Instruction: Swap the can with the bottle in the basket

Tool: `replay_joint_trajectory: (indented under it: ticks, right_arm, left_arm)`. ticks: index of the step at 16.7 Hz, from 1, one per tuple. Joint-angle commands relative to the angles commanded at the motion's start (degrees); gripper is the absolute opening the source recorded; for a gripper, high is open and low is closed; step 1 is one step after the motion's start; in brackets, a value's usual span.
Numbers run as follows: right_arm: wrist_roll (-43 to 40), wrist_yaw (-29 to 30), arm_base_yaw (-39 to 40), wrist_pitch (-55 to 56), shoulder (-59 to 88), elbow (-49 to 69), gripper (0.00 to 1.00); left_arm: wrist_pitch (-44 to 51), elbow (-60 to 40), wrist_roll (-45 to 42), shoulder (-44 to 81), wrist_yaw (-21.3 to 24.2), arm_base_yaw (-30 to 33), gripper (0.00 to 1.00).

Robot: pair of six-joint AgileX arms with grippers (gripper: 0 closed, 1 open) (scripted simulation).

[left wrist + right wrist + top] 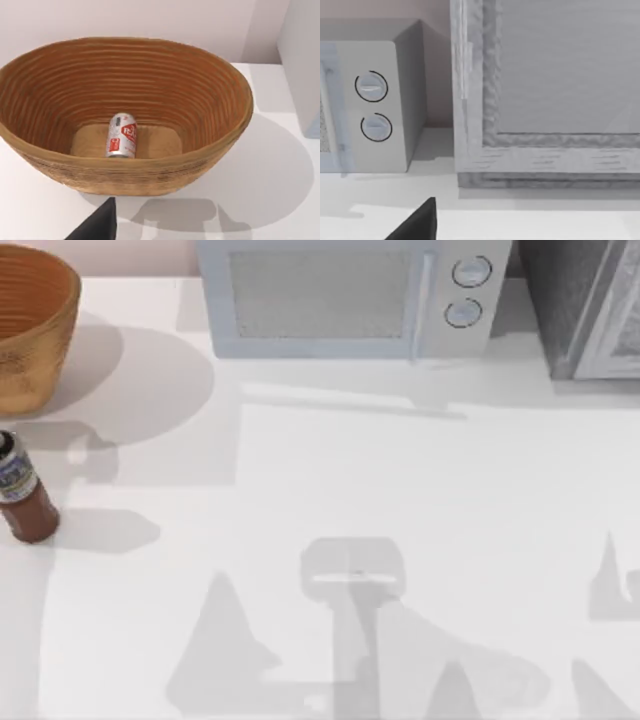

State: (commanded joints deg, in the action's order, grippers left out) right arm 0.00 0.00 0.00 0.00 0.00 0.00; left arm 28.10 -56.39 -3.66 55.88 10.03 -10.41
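Note:
The orange-brown woven basket (40, 300) stands at the table's far left corner. In the left wrist view its near wall (150, 167) faces me, and the white can (122, 135) with red markings lies on its side on the basket's floor. The reddish-brown bottle (22, 502), with a blue-and-white label and a dark cap, stands on the table at the left edge, just in front of the basket. A dark tip of my left gripper (97, 225) shows in front of the basket, apart from it. A dark tip of my right gripper (417, 222) shows above the table at the far right.
A pale microwave (345, 295) sits at the back middle, and its two dials (372, 105) also show in the right wrist view. A grey cabinet (590, 305) stands at the back right, close ahead of the right wrist camera. Arm shadows fall on the white table's near part (360, 640).

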Motion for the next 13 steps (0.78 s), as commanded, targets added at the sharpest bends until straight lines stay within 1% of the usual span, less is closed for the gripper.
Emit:
replay_joint_trajectory:
  ticks: [4, 8, 13]
  right_arm:
    - [0.0, 0.0, 0.0, 0.0, 0.0, 0.0, 1.00]
    - [0.0, 0.0, 0.0, 0.0, 0.0, 0.0, 1.00]
    - [0.0, 0.0, 0.0, 0.0, 0.0, 0.0, 1.00]
  left_arm:
    - [12.7, -24.2, -2.2, 25.4, 3.3, -2.7, 1.00]
    - [24.8, -47.7, -4.8, 50.2, 5.7, -4.6, 1.00]
    - [37.3, -72.5, -7.8, 76.2, 7.4, -5.6, 1.00]
